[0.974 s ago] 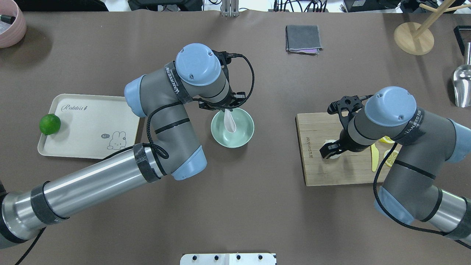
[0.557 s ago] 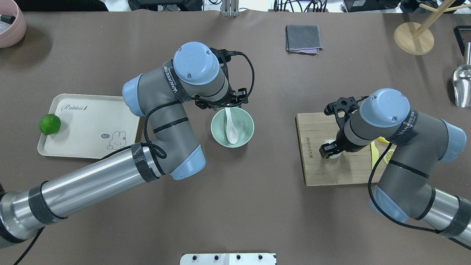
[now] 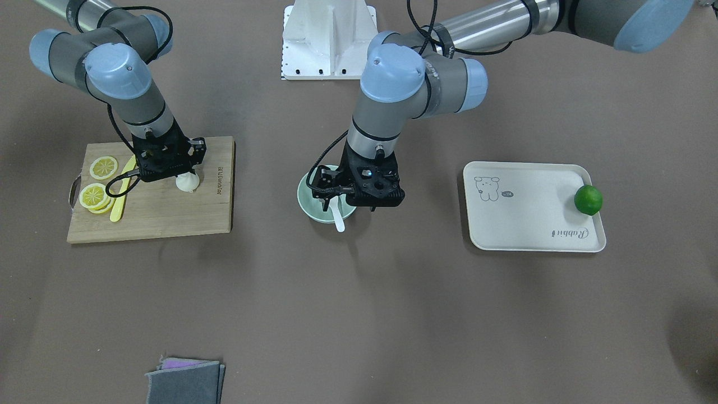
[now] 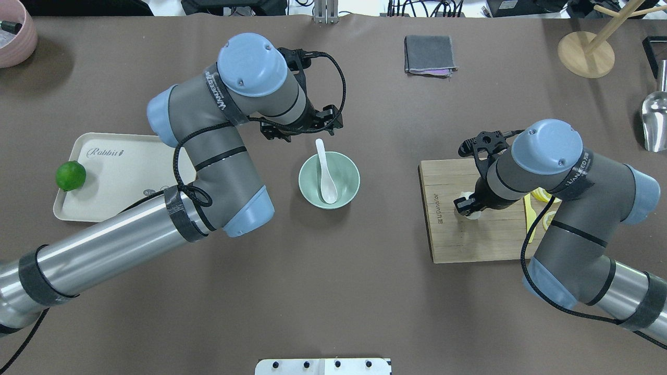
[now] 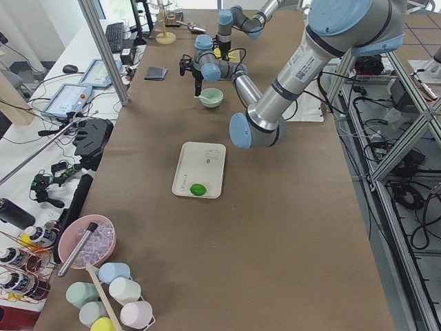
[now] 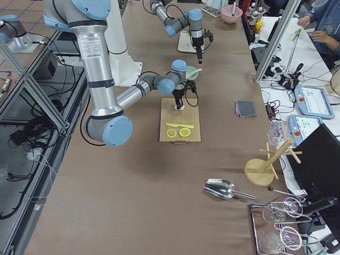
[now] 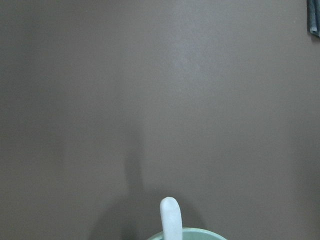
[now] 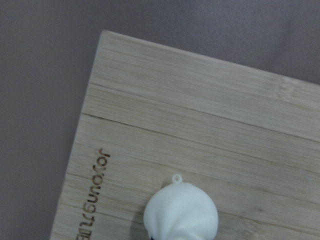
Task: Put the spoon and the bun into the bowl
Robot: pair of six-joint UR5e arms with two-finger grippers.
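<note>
overhead and side views of a brown worktop (image 4: 333,291) with two robot arms reaching over it. near the middle stands a pale mint-green bowl (image 4: 352,177). the white spoon (image 4: 326,179) lies inside the bowl, scoop down in the basin and handle leaning on the far rim, with its tip poking out past the edge. the left hand (image 3: 359,193) hangs above the worktop just beyond the bowl's far rim and is not touching the spoon; its fingers are spread wide. to the right, a wooden cutting board (image 4: 458,239) lies flat. the small white bun (image 8: 181,212), with its pleated top, sits on the left part of the board, and the right hand (image 4: 465,207) reaches straight down over it, fingers pinched on the bun. on the board's right part lie lemon slices (image 3: 98,193) and a yellow knife (image 3: 120,196). at the far left, a cream tray (image 4: 120,177) holds a green lime (image 4: 70,176) at its left edge. a folded grey cloth (image 4: 430,54) lies at the far side.
</note>
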